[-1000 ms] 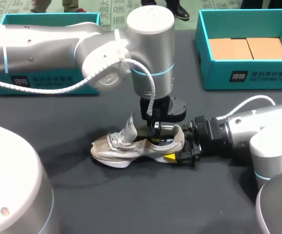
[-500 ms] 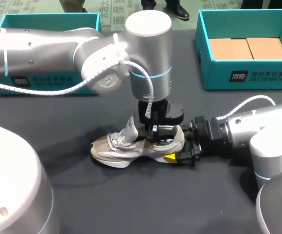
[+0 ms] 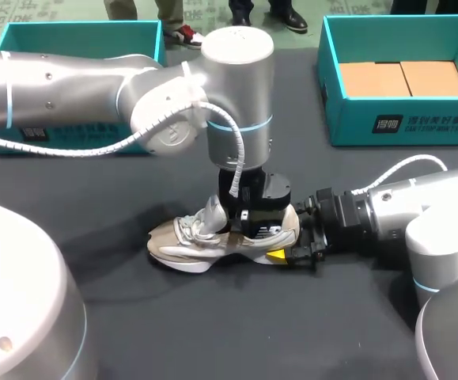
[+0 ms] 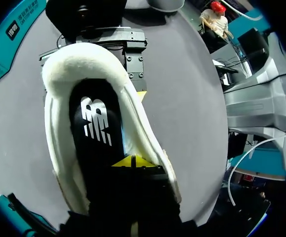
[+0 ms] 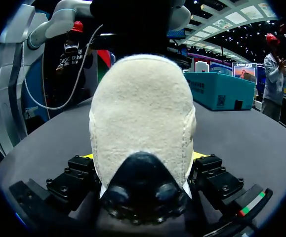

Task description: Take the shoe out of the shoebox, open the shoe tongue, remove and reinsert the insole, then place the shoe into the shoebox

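A beige sneaker lies on its sole on the dark table, toe to the left, tongue pulled up. My left gripper comes straight down into the shoe's opening. In the left wrist view its yellow tips are shut together on the black insole, inside the padded collar. My right gripper lies low on the table at the heel. In the right wrist view the heel fills the gap between the right gripper's wide-set fingers, which touch it on both sides.
A teal shoebox with brown cardboard inserts stands at the back right. A second teal box stands at the back left, partly behind my left arm. Bare table lies in front of the shoe.
My left arm has come down and slightly left, pushing its shut gripper deeper into the shoe's opening. The right arm and the shoe have stayed put.
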`<state>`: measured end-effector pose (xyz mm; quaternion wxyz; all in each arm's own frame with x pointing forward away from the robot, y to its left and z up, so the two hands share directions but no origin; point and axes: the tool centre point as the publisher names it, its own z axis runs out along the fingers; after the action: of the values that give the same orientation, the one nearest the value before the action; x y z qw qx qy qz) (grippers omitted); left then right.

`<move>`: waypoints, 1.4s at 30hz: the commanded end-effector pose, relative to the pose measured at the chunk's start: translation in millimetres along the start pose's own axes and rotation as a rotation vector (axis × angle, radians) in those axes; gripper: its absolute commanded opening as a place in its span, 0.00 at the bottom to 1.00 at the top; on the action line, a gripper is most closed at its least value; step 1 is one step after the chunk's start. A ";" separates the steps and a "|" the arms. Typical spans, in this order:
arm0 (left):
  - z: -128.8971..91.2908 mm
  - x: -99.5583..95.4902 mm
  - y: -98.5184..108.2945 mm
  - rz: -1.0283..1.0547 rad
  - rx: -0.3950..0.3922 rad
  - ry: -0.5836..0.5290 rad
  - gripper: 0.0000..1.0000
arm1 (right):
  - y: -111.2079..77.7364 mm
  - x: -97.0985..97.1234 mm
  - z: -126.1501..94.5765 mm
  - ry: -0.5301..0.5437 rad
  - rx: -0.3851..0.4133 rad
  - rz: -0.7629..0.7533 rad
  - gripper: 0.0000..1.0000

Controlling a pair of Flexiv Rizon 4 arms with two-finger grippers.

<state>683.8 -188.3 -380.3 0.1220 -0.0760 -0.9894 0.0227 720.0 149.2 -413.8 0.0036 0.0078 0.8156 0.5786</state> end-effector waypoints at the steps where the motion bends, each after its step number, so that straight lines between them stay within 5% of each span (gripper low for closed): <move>1: 5.7 8.9 2.6 -0.002 0.002 -0.034 0.00 | -0.6 0.6 2.7 -0.001 0.004 0.001 0.00; 3: 7.4 9.9 2.3 -0.013 -0.003 -0.052 0.02 | -0.6 0.6 2.7 -0.001 0.004 0.001 0.00; 6: 8.1 9.3 2.3 -0.025 0.003 -0.063 0.23 | -0.6 0.6 2.7 -0.001 0.004 0.001 0.00; 14: 16.7 6.5 2.2 -0.041 -0.002 -0.112 0.29 | -0.6 0.6 2.7 -0.001 0.004 0.001 0.00; 28: 36.1 -11.4 -0.6 -0.094 -0.046 -0.324 0.36 | -0.6 0.6 2.7 -0.001 0.004 0.001 0.00; 42: 16.6 -23.7 0.9 -0.124 -0.063 -0.421 0.31 | -0.6 0.6 2.7 -0.001 0.004 0.001 0.00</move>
<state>703.1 -187.2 -397.7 -0.0834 -0.0140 -0.9964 0.0035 719.6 149.2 -414.3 0.0041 0.0077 0.8153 0.5789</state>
